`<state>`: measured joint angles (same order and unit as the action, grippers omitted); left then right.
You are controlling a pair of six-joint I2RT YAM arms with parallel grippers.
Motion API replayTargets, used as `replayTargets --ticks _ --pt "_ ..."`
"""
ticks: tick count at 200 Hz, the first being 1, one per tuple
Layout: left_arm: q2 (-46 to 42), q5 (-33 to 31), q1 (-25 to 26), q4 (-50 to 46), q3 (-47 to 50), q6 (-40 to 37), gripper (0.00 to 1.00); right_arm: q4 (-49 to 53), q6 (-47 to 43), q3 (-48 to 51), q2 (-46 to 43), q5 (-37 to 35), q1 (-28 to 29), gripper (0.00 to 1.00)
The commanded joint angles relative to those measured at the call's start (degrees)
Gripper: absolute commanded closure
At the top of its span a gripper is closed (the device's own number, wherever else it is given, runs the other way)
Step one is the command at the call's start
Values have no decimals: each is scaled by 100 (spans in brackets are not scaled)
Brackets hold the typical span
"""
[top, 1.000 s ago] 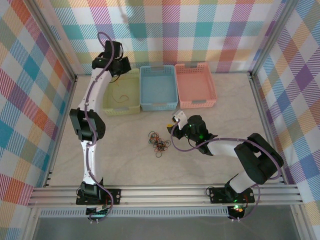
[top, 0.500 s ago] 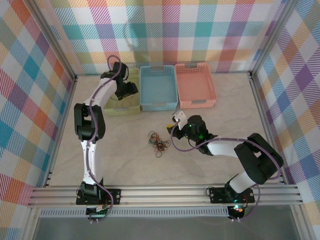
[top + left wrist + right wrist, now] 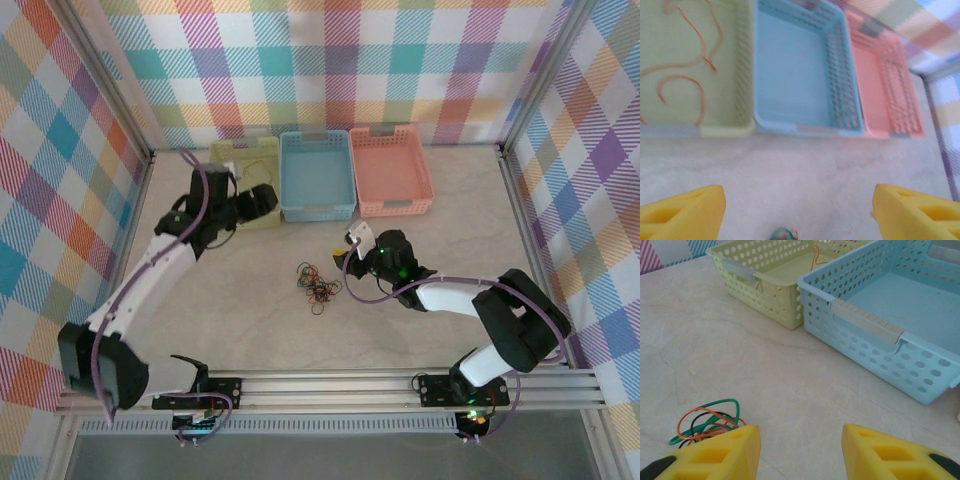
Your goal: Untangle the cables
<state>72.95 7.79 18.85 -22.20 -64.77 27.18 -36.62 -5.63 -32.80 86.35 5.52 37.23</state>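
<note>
The cables (image 3: 318,285) lie in a small orange-red, black and green tangle on the table in front of the baskets. In the right wrist view the cables (image 3: 705,424) sit just left of my right gripper's left fingertip. My right gripper (image 3: 800,452) is open and holds nothing; from above the right gripper (image 3: 352,244) is just right of the tangle. My left gripper (image 3: 264,199) hangs open at the green basket's front right corner. In the left wrist view the left gripper (image 3: 797,210) is empty, with a bit of cable (image 3: 782,234) at the bottom edge. Loose orange cable (image 3: 690,65) lies in the green basket.
Three baskets stand in a row at the back: green basket (image 3: 232,218), blue basket (image 3: 316,210), pink basket (image 3: 392,207). They also appear as the green basket (image 3: 747,275) and blue basket (image 3: 865,322). Checkered walls and metal rails close in the table.
The left arm has swung back from over the green basket; its gripper now sits at that basket's front right corner. The right arm and the tangle have not moved.
</note>
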Motion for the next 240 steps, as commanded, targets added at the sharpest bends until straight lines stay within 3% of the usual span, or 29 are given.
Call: replayTargets --ticks 1,57,108,159,240 --pt "-212 278 250 576 900 247 24 651 -185 -254 -177 506 60 52" --pt "-946 656 504 1093 1992 440 24 1615 -455 -269 -378 628 64 50" --pt "-1059 1162 523 1279 2244 351 24 2205 -659 -608 -2 938 123 48" --pt "-1404 1261 523 1583 2442 209 21 2641 -779 -944 576 1137 185 44" --pt "-1256 1383 521 1674 2521 197 20 3304 -830 -1396 1128 1210 205 43"
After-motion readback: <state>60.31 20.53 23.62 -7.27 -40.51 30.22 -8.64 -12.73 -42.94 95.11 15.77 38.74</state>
